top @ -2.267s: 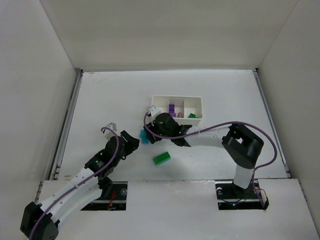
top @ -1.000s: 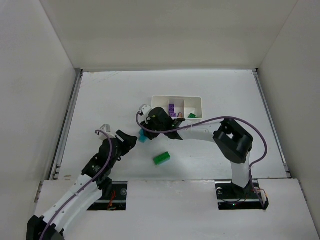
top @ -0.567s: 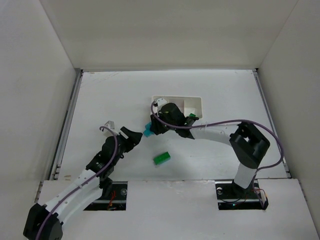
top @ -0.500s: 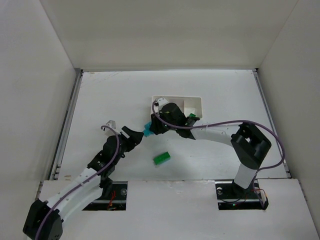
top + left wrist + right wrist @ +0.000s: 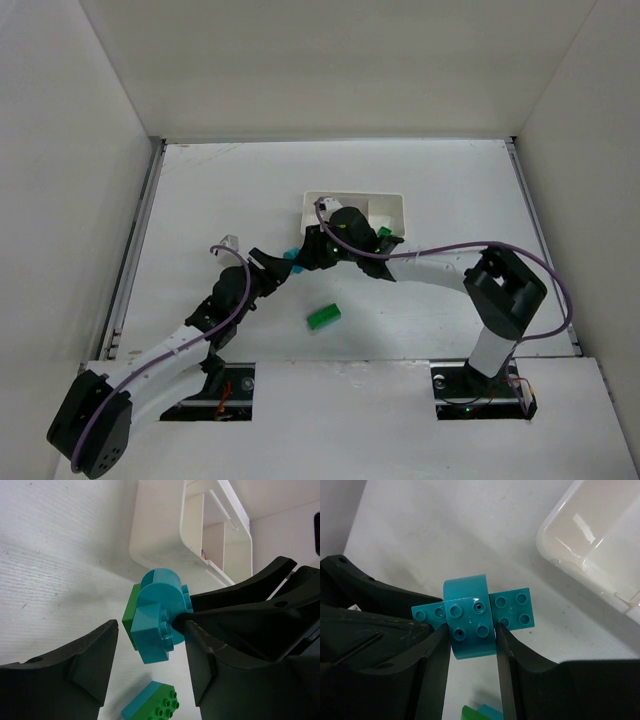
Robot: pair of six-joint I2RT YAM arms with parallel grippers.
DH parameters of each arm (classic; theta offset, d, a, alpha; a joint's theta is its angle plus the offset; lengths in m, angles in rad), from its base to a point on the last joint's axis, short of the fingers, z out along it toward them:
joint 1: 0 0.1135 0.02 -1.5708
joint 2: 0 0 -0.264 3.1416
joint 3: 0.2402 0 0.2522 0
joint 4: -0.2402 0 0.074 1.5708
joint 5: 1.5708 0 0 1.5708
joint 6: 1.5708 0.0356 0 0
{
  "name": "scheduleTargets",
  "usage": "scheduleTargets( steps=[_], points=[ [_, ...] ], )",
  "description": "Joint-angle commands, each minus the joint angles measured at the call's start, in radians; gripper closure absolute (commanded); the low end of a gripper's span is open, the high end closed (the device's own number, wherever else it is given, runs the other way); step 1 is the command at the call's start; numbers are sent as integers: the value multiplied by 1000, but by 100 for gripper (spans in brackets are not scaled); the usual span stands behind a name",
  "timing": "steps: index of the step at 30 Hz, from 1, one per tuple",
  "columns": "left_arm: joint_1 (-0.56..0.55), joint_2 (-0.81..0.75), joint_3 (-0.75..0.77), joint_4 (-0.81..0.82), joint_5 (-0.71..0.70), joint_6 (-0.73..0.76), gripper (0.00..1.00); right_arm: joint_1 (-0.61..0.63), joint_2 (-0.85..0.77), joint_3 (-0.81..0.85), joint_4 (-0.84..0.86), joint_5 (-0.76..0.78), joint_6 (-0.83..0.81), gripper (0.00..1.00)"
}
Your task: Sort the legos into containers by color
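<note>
Sorting is incomplete. The right claw [image 5: 471, 630] pinches a teal lego cluster [image 5: 470, 612] beside the tray [image 5: 392, 200]. The left claw [image 5: 150, 630] stands spread around it. A green lego [image 5: 323, 317] remains toward the counter's near edge.

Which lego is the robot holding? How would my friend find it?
Find the low white plastic tray. Just off its near-left corner, the right pincer pinches a teal lego clump with a rounded piece. Unlike the green brick lying flat nearby, it's gripped.
</note>
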Motion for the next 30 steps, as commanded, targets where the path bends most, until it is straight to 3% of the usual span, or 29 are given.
scheduleTargets(
  steps=[1,6,12,20,22,26,30],
  points=[
    [3,15,25,132,7,-25,50,-18,-61,-17,125,-57,82,70],
    [-7,27,31,145,-1,-27,58,-34,-77,-46,172,-62,128,70],
    [-8,36,21,164,-4,-47,59,-54,-94,-86,269,-86,212,70],
    [6,24,17,173,-4,-58,81,-78,-111,-117,327,-108,266,70],
    [3,29,20,175,-4,-58,80,-83,-114,-118,343,-120,281,69],
    [-13,53,29,175,-4,-58,65,-84,-121,-128,381,-135,304,69],
    [-13,58,23,175,-7,-59,59,-86,-121,-125,378,-135,303,69]
  ],
)
